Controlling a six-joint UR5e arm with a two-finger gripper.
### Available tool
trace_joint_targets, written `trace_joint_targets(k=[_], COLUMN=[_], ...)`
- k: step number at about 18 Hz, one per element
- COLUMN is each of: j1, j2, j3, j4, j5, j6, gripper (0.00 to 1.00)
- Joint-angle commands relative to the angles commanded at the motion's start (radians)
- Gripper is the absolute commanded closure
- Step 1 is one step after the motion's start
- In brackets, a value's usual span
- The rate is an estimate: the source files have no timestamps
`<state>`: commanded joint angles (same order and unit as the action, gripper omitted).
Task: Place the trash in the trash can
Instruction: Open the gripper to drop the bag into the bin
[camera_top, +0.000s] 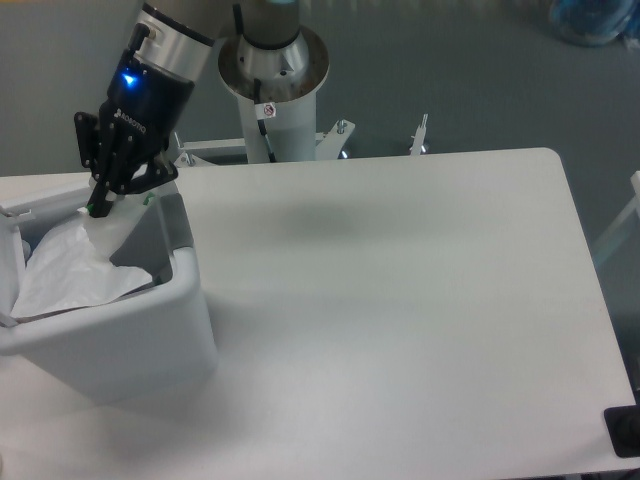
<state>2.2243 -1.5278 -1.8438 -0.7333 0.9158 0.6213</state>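
Nearly done, it seems: the end effector (100, 205) hangs over the bin's (150, 330) back rim, fingers pinched on the bag (70, 265), which drapes inside the bin. Release remains; the bottle is not visible.

arm angled down-left; pincer (100, 205) pointing down, fingers close together
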Motion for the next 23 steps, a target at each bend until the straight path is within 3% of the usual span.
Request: trace_joint_targets(k=[7, 15, 16, 19, 23], j1=[-0.041, -0.068, -0.068, -0.064, -0.055], j2=[-0.067, -0.069, -0.069, -0.058, -0.029], j3=[0.008, 0.006, 0.006, 0.008, 0.031], j4=[0.006, 0.003, 0.003, 0.003, 0.003], j5=[0.0, 0.002, 0.002, 0.002, 0.096], j6=[-0.002, -0.005, -0.005, 0.003, 0.0], gripper=[0.99, 0.97, 0.89, 0.01, 0.0])
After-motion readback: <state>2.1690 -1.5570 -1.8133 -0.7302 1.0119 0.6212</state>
